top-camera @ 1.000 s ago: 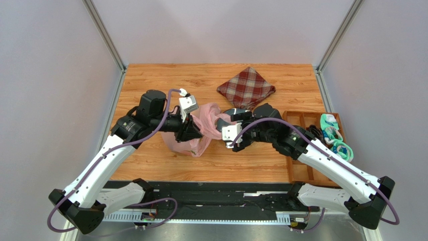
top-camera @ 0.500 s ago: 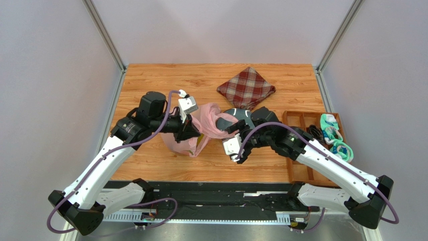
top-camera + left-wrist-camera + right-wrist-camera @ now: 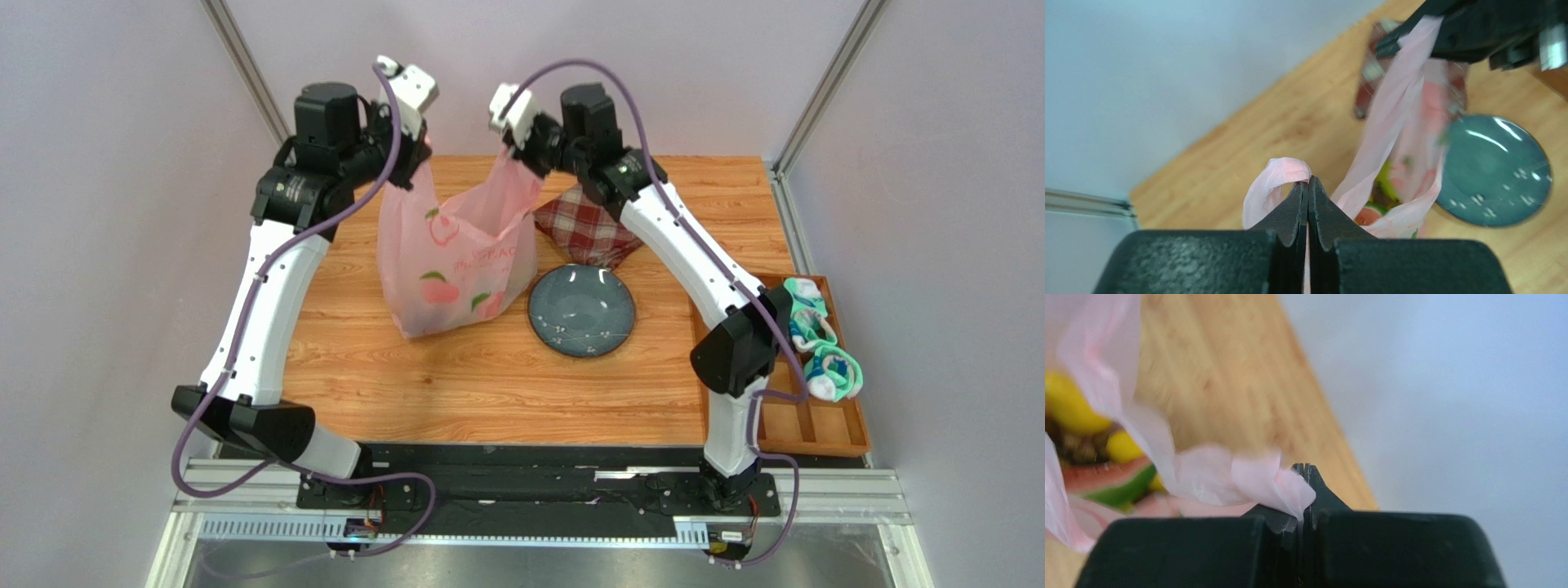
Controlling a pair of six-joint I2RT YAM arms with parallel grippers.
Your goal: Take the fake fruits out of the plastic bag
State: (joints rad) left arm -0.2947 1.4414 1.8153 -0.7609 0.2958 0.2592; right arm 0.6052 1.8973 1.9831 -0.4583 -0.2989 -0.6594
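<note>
Both arms have swung up since a second ago. My left claw (image 3: pixel 1308 181) and right claw (image 3: pixel 1303 470) each pinch a handle of the plastic bag (image 3: pixel 451 263), stretched upright over the table (image 3: pixel 368 380). Only the wrist views show the blurred fake fruits (image 3: pixel 1106 474) inside.

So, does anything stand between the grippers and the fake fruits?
Yes, the plastic bag itself. The fake fruits lie inside it, within its pink walls. The left gripper and the right gripper are each shut on a handle loop above them.
</note>
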